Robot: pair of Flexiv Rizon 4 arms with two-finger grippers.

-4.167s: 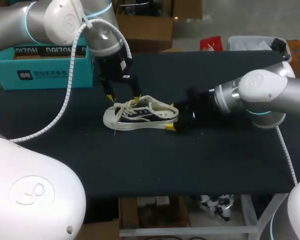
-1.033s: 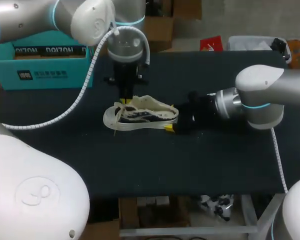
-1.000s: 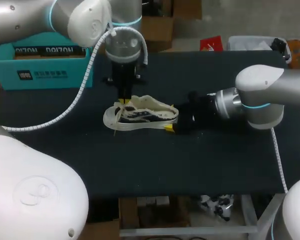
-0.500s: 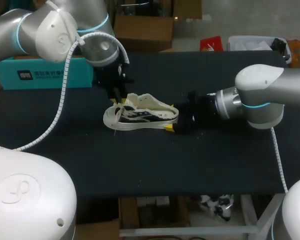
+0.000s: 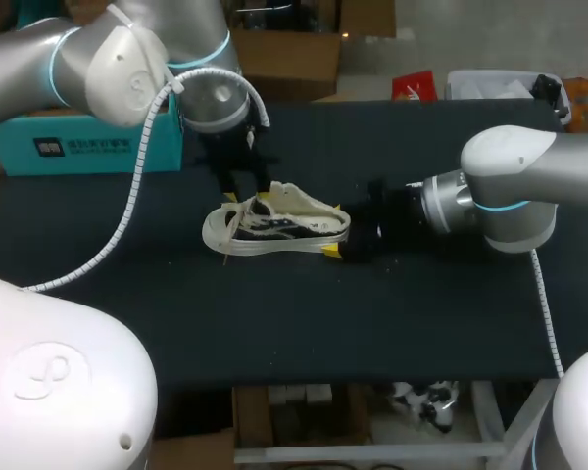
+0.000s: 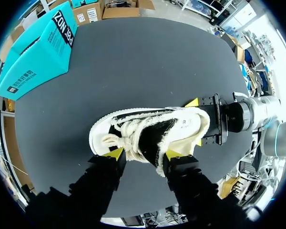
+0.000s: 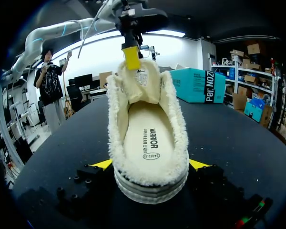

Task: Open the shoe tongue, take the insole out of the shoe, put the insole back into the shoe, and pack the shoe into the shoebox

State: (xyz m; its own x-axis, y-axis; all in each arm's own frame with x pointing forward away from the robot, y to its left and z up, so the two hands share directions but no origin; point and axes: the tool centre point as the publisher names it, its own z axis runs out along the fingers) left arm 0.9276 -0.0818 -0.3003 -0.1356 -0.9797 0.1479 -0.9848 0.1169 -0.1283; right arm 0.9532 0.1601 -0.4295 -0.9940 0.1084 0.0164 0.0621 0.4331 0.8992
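Nearest, the right pincer (image 5: pixel 335 231) clamps the heel of the shoe (image 5: pixel 274 223), holding it on its sole in the middle of the bench (image 5: pixel 372 313). Inside, the insole (image 7: pixel 145 138) lies in place, so this looks like the opening step, with the tongue (image 7: pixel 142 81) standing up. Just behind, the left pincer (image 6: pixel 144 153) hangs over the throat, about half open. One tip is by the laces (image 6: pixel 128 138), the other by the tongue, and it grips nothing. The next move probably calls for closing on the tongue and drawing it toeward against that heel hold. The box (image 5: pixel 78 147) waits at the far left edge.
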